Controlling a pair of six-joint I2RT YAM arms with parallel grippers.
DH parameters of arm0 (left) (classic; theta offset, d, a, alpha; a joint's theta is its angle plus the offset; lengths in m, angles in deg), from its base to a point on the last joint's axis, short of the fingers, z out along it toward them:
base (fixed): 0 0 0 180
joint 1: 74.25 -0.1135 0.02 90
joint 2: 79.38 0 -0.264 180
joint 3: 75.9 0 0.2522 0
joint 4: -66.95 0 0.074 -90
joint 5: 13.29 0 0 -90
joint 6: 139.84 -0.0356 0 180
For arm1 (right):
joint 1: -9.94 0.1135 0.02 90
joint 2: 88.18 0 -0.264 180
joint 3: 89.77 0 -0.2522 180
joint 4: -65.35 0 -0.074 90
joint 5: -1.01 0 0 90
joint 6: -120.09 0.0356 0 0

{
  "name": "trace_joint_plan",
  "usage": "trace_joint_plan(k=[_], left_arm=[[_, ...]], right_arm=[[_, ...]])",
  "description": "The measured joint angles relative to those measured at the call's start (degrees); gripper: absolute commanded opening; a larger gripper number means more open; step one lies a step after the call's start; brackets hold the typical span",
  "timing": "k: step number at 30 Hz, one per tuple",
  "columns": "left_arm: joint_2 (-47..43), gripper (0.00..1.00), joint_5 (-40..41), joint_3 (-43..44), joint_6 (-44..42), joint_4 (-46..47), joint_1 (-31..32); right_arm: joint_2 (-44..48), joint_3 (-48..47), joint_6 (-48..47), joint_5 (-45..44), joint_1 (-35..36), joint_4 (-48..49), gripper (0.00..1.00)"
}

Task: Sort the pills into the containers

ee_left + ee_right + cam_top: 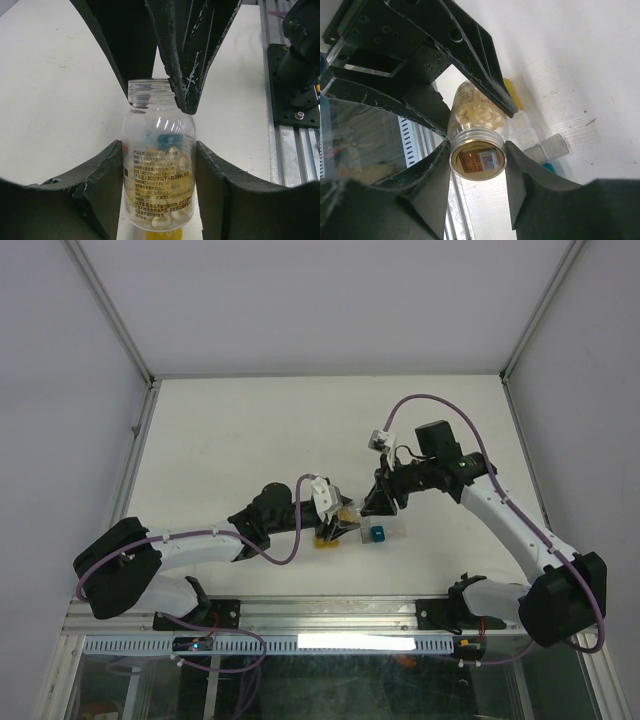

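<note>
A clear pill bottle (158, 175) with a printed label holds pale yellowish pills (172, 220). My left gripper (159, 170) is shut on its body and holds it tilted well above the containers (352, 534). My right gripper (477, 160) is closed on the bottle's threaded neck (478, 153), its fingers (184, 65) touching both sides. The containers are a row of small cells: yellow (512, 95), clear (527, 135) with an open lid (555, 146), and teal (549, 167). From above, the left gripper (342, 517) and right gripper (378, 502) meet over this row. No loose pills show.
The white table (250, 430) is walled by an aluminium frame (135, 430). A metal rail (330, 612) and the arm bases run along the near edge. A white cable connector (378, 437) hangs by the right arm.
</note>
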Motion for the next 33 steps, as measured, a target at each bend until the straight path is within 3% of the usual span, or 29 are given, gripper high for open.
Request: trace_joint_plan(k=[3, 6, 14, 18, 21, 24, 26, 28, 33], left_arm=[[0.0, 0.0, -0.1, 0.0, -0.3, 0.2, 0.0], [-0.3, 0.0, -0.7, 0.2, -1.4, 0.5, 0.0], [-0.6, 0.0, -4.1, 1.0, -2.8, 0.0, 0.0], [-0.6, 0.0, -5.1, 1.4, -2.8, -0.1, -0.4], [-0.6, 0.0, -5.2, 1.7, -2.8, -0.1, -0.6], [-0.6, 0.0, -5.2, 1.7, -2.8, 0.0, -0.8], [-0.6, 0.0, -5.3, 1.7, -2.4, -0.1, -0.8], [-0.4, 0.0, -5.3, 1.7, -2.0, -1.2, -0.8], [-0.1, 0.0, -5.2, 1.5, -1.2, -1.7, -0.8]], right_arm=[[0.0, -0.8, -2.7, 0.1, 0.1, -1.9, 0.08], [-0.4, -2.9, -9.6, 0.4, 0.3, -6.4, 0.06], [-0.5, -6.5, -45.0, 1.0, 1.0, -18.9, 0.09], [-0.6, -7.6, -57.4, 0.9, 1.4, -21.7, 0.12], [-0.6, -8.1, -60.6, 1.0, 1.4, -22.3, 0.3], [-0.5, -8.1, -59.9, 1.1, 1.4, -21.6, 0.64], [0.2, -7.4, -58.1, 1.6, 1.4, -19.9, 0.79], [2.7, -5.7, -54.3, 2.1, 1.8, -15.6, 0.86], [10.4, -3.5, -42.5, 2.5, 1.4, -8.7, 0.89]])
